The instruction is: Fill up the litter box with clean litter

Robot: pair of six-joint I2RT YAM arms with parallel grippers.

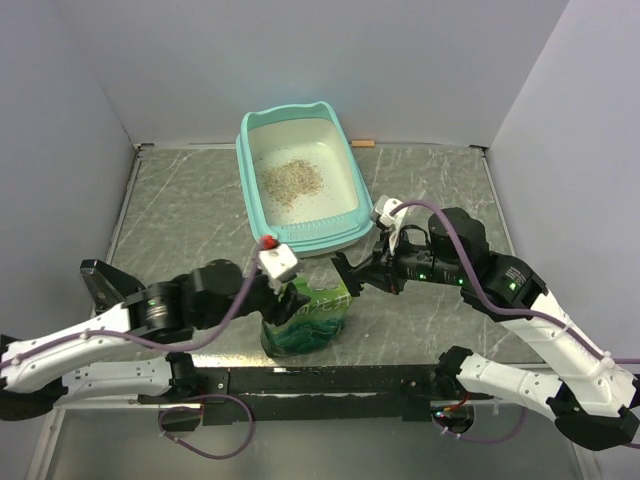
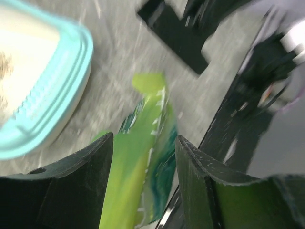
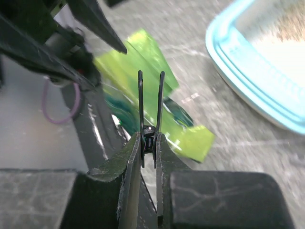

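The left gripper point(image 2: 143, 138) is wide, jaws either side of the standing green litter bag point(image 1: 310, 320) without pinching it. The right gripper point(image 3: 151, 74), a narrow empty slit, hangs just beside the bag's top, likely to steady it. Just beyond both, the litter box point(image 1: 310, 238) holds only a thin patch of clean litter point(image 1: 292, 180).

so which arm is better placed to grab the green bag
Likely left: the green bag sits between open fingers of the left gripper; the right gripper is barely parted, beside it.
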